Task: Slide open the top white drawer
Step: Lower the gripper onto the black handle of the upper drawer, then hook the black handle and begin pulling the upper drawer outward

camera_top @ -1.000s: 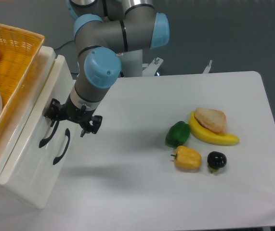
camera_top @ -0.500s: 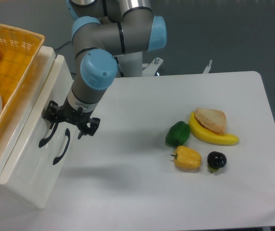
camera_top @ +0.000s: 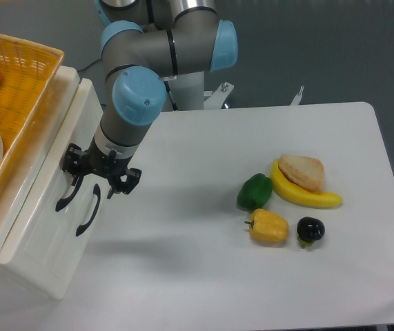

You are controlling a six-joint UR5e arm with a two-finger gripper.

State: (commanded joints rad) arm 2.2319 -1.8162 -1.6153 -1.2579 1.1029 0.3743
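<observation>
A glossy white drawer cabinet (camera_top: 41, 227) carries curved black bar handles (camera_top: 88, 209); an orange woven basket (camera_top: 18, 89) sits on top of it, and beside it sit a green pepper (camera_top: 254, 191), a yellow pepper (camera_top: 268, 226), a yellow banana (camera_top: 306, 196) and a grey-and-blue arm (camera_top: 156, 58) on the white worktop (camera_top: 203, 276).

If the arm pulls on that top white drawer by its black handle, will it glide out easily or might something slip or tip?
The top white drawer looks rigid and glossy, so it would probably slide straight rather than flex. Its curved black handle is thin and smooth, so the jaws of the gripper might slip. The loaded orange basket on top likely steadies the cabinet against tipping.
</observation>
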